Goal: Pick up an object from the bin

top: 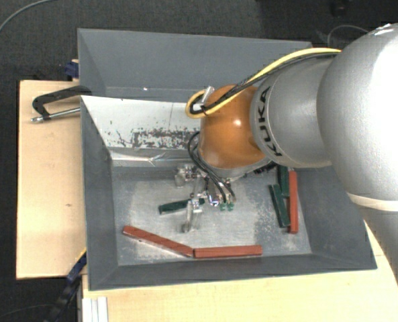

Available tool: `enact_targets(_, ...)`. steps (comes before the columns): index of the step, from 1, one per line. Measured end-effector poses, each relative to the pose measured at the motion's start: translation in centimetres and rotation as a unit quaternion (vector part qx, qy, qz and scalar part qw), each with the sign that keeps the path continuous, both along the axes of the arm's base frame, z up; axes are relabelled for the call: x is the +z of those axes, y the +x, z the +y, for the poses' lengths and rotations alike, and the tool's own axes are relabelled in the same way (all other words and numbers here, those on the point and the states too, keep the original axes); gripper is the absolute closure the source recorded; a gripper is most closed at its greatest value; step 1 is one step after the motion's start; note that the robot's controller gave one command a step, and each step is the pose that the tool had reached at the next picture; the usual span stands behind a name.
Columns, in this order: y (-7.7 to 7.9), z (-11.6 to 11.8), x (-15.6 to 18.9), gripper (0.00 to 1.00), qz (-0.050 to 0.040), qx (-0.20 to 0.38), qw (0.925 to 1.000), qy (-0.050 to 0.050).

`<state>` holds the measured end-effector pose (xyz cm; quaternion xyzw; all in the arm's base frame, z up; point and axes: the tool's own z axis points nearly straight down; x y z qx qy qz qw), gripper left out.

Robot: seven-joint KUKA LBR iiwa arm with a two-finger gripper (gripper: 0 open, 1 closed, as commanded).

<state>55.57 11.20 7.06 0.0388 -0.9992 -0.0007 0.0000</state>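
Dark green stick (171, 208) lies on the bin (98, 180) floor, just left of the claw (193, 213); whether the claw is clenched cannot be told. Red sticks (160, 242) lie below the claw.

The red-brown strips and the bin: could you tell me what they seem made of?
The red-brown strips look like matte plastic or painted wood: even colour, no shine. The bin looks like grey sheet metal, its far wall bright and scratched.

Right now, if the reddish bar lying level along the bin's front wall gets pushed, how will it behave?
The reddish bar looks straight and flat-sided, so probably stiff, likelier to slide than roll. Near the front wall, it may jam.
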Motion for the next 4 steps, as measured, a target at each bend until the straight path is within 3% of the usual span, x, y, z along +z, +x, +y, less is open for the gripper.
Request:
enact_targets(1, 0.0, 0.0, 0.0, 1.00, 0.0000, 0.000, 1.0000, 0.000)
enact_targets(2, 0.2, 0.1, 2.3, 1.00, -0.0041, -0.001, 1.0000, 0.001)
enact_targets(4, 0.6, 0.3, 7.9, 1.00, -0.0043, -0.001, 1.0000, 0.001)
